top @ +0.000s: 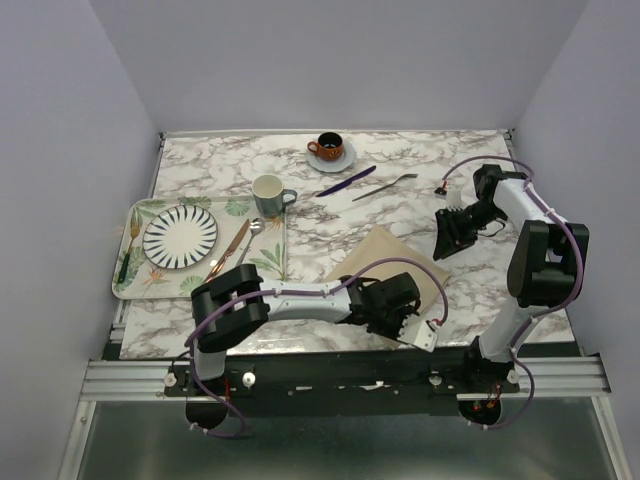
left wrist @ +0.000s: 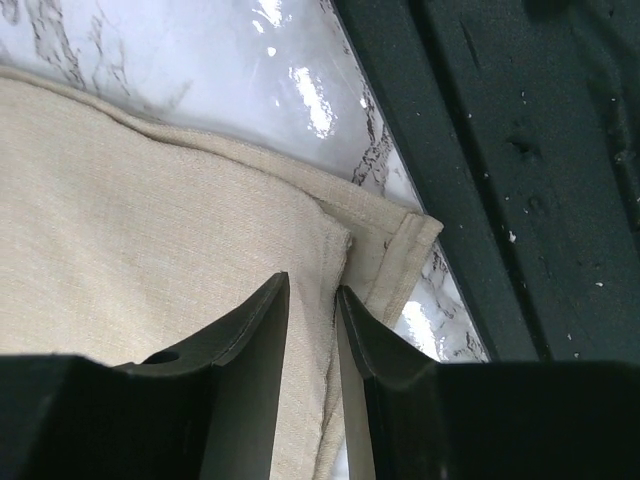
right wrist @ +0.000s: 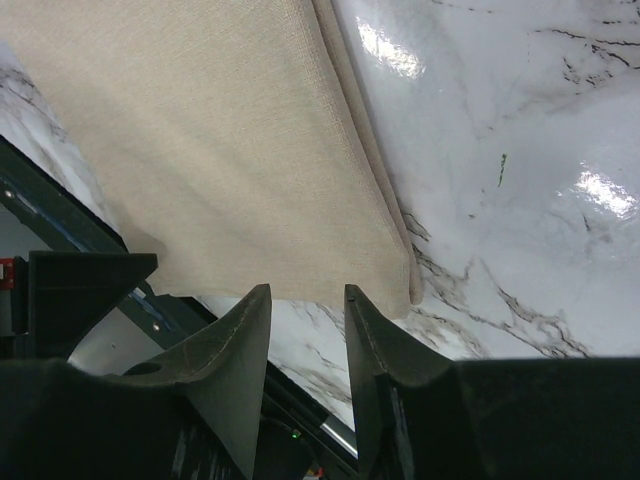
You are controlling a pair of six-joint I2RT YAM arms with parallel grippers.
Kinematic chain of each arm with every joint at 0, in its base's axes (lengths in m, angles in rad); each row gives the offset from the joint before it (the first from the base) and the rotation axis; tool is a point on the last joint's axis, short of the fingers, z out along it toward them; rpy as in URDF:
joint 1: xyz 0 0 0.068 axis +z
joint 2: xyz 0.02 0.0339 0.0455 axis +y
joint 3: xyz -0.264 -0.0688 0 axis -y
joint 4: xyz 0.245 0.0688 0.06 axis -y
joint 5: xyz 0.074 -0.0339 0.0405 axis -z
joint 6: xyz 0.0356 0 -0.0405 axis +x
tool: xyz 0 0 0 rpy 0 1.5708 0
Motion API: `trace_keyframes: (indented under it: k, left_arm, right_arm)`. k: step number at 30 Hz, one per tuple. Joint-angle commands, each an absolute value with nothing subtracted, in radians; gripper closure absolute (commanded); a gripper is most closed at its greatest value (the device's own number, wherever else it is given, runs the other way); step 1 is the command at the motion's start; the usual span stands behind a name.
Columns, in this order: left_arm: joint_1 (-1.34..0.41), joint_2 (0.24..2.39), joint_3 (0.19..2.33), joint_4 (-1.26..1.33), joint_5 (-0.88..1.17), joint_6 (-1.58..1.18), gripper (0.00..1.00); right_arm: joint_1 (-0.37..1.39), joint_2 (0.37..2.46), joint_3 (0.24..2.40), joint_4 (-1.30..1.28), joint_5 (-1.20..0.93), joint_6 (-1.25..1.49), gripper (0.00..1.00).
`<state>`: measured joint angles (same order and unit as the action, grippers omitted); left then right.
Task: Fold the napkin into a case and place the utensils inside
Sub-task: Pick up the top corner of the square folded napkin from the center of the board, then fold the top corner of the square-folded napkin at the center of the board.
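The beige napkin (top: 383,254) lies folded on the marble table, near the front edge. My left gripper (top: 405,318) reaches across to the napkin's near corner. In the left wrist view its fingers (left wrist: 262,330) stand partly open, pressed down on the napkin (left wrist: 150,230) either side of the top layer's edge. My right gripper (top: 446,243) hovers at the napkin's right corner. It is open and empty (right wrist: 308,290), with the napkin (right wrist: 220,130) just beyond its tips. The purple knife (top: 345,181) and silver fork (top: 385,186) lie apart at the back.
A leaf-printed tray (top: 270,262) at the left holds a striped plate (top: 180,236), a copper knife (top: 230,250) and a small spoon (top: 254,230). A green mug (top: 270,193) stands on its back right corner. A cup on a saucer (top: 329,148) sits at the back. The table's front rail (left wrist: 520,170) is close by.
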<state>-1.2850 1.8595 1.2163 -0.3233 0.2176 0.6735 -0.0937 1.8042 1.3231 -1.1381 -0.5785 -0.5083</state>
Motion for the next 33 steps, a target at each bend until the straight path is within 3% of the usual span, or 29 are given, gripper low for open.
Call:
trace_keyframes:
  k: [1,3,6,7,9,18,24,33]
  left_arm:
    - [-1.278,1.848,1.249,-0.338,0.232,0.684,0.64]
    - [-1.272,1.850,1.252,-0.333,0.229,0.684,0.67]
    - [-1.252,1.859,1.265,-0.339,0.238,0.678,0.83]
    - [-1.247,1.862,1.273,-0.344,0.244,0.664,0.93]
    - [-1.221,1.870,1.302,-0.359,0.264,0.646,1.00]
    - [-0.962,1.991,1.576,-0.509,0.442,0.523,1.00]
    - [-0.848,2.124,1.739,-0.543,0.456,0.517,1.00]
    - [-0.764,2.250,1.890,-0.577,0.495,0.502,1.00]
  right_arm:
    - [-0.100,1.810,1.313,-1.158,-0.612,-0.525,0.56]
    - [-0.100,1.810,1.315,-1.158,-0.611,-0.526,0.56]
    - [-0.100,1.815,1.318,-1.158,-0.611,-0.525,0.56]
    - [-0.100,1.815,1.319,-1.160,-0.612,-0.525,0.56]
    - [-0.100,1.816,1.325,-1.161,-0.612,-0.523,0.56]
    - [-0.159,1.856,1.448,-1.172,-0.638,-0.531,0.54]
    - [-0.172,1.885,1.473,-1.169,-0.689,-0.531,0.49]
    - [-0.172,1.878,1.404,-1.120,-0.747,-0.523,0.17]
